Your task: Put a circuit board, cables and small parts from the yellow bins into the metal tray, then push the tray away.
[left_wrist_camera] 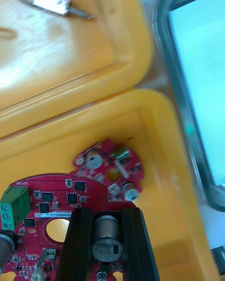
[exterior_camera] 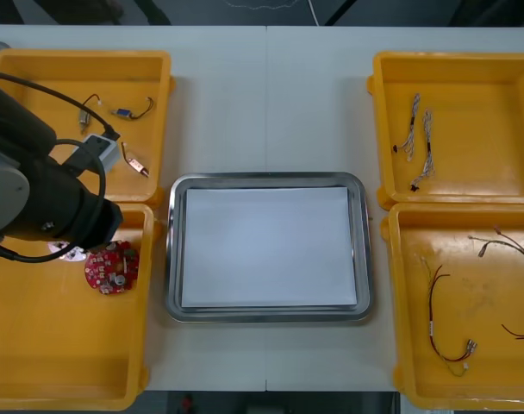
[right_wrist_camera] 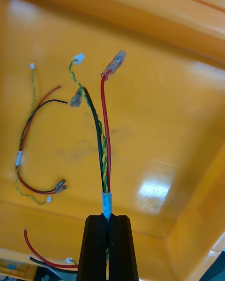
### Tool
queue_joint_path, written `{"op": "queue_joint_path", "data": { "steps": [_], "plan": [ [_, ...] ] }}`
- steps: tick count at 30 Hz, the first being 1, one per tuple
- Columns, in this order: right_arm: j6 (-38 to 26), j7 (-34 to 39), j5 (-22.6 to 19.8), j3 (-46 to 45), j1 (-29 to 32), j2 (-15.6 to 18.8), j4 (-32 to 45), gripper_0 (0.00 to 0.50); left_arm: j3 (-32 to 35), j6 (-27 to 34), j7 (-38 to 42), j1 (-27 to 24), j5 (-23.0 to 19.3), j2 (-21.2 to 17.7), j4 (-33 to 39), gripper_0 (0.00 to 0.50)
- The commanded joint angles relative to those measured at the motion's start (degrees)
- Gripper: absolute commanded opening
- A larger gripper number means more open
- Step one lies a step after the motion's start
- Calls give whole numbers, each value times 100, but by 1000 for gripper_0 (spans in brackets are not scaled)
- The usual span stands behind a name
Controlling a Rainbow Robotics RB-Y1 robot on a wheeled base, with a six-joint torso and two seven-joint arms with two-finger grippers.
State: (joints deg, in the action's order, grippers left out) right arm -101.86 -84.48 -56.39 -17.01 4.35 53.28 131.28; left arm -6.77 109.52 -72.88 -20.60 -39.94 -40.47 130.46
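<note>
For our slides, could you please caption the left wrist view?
Left pincer grips a red circuit board above a yellow bin, another board beyond.

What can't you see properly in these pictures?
Front view: the left arm covers a corner of the near left bin, hiding what lies beneath.
Left wrist view: the red board held by the left gripper is cut off by the edge and partly behind that gripper.
Right wrist view: the cable vanishes into the shut right gripper, so part of it is hidden.
Front view: a red wire runs off the edge.
</note>
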Motion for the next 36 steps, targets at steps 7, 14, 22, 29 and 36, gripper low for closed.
{"op": "queue_joint_path", "data": {
  "steps": [7,14,22,29,36],
  "plan": [
    [-814,-113,-593,-654,-523,376,767,0,-1432,48,1962,-1166,75,382,199,2],
    [-814,-157,-760,-531,-725,516,943,0,-2346,48,2595,-1543,250,681,-29,1],
    [-814,-157,-751,93,-1296,604,943,0,-3172,-123,2858,-1719,734,971,-556,2],
    [-814,-157,-777,576,-1806,622,952,0,-3568,-686,2938,-1728,989,1121,-1005,2],
    [-814,-166,-804,813,-2061,613,952,0,-3946,-1108,2999,-1728,1200,1147,-1427,2]
  ]
}}
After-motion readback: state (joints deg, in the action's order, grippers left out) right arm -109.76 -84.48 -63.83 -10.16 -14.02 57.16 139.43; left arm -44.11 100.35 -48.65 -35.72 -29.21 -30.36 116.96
